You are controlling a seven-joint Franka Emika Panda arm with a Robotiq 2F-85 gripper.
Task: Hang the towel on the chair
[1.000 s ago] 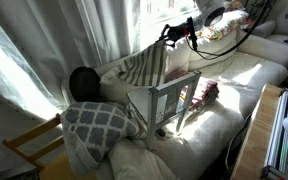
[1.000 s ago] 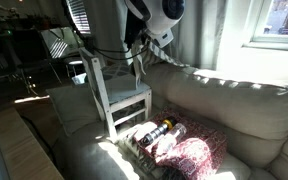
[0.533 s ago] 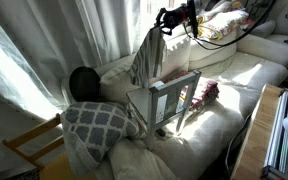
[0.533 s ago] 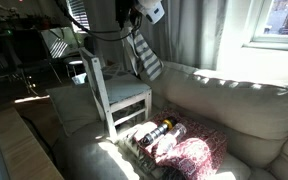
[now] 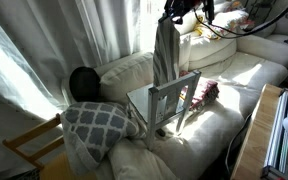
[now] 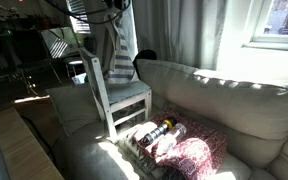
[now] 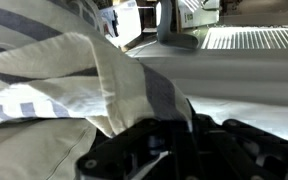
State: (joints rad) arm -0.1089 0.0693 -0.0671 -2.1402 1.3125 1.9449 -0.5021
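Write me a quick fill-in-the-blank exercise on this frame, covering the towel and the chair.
The pincer holds up the towel, which is striped grey and ____. The chair stands on the ____. The chair's back is made of ____ slats.
Missing words: white; sofa; vertical.

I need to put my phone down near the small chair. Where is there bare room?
The seat of the chair is bare, with the towel hanging near it. The sunlit sofa cushion beyond the pink fluffy thing is free too. It is crowded around the lattice cushion.
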